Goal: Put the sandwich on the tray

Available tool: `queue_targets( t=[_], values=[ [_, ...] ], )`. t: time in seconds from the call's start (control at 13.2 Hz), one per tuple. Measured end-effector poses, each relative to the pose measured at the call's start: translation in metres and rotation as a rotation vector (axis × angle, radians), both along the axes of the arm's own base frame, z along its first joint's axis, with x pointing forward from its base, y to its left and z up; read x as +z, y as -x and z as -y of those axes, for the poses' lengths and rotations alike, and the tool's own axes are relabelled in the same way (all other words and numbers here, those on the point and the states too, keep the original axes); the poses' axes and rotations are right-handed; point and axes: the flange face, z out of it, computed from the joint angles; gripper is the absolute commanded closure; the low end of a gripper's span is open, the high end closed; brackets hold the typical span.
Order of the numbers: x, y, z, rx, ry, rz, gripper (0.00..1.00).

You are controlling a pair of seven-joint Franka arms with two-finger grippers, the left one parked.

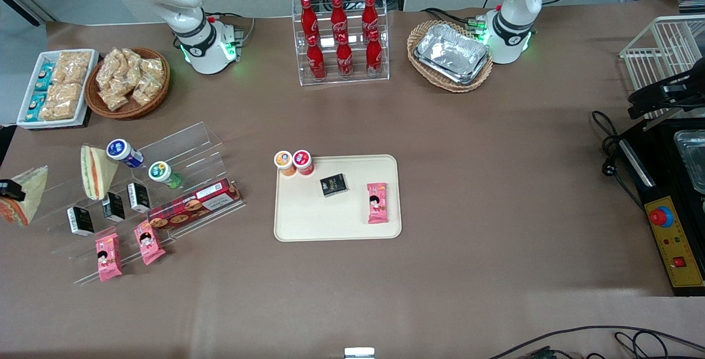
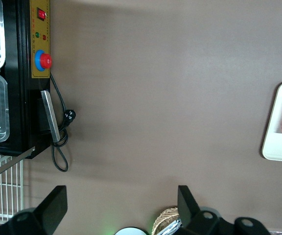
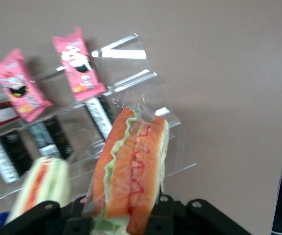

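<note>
My right gripper (image 1: 12, 190) is at the working arm's end of the table, at the edge of the front view. It is shut on the sandwich (image 1: 25, 200), a wrapped beige wedge with orange-red and green filling. In the right wrist view the sandwich (image 3: 131, 166) stands out from between the gripper's (image 3: 126, 218) black fingers, lifted above the clear rack (image 3: 131, 83). The cream-beige tray (image 1: 330, 221) lies at the table's middle, far from the gripper; its edge shows in the left wrist view (image 2: 273, 142).
A second, greener wedge (image 1: 95, 172) leans on the clear acrylic rack (image 1: 182, 144), beside small bottles, black boxes, pink packets (image 1: 108, 257) and a red cookie box (image 1: 193, 207). The tray holds two small cups (image 1: 293, 162), a black box (image 1: 334, 184) and a pink packet (image 1: 377, 202).
</note>
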Motion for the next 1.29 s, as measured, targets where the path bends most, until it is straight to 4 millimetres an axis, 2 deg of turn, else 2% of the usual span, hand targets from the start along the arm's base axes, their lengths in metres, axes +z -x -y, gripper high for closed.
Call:
queue_targets(
  t=[0.08, 0.23, 0.38, 0.61, 0.91, 1.14, 1.29],
  values=[
    [0.017, -0.008, -0.019, 0.029, -0.003, -0.003, 0.63],
    [0.039, -0.027, -0.072, 0.112, -0.008, -0.005, 0.63],
    [0.051, -0.044, -0.132, 0.206, -0.009, 0.004, 0.63],
    [0.062, -0.056, -0.230, 0.355, -0.019, 0.015, 0.62],
    [0.064, -0.053, -0.366, 0.579, -0.076, 0.022, 0.61],
    [0.063, -0.039, -0.447, 0.739, -0.123, 0.030, 0.61],
    [0.054, -0.034, -0.492, 0.863, -0.149, 0.057, 0.62]
  ],
)
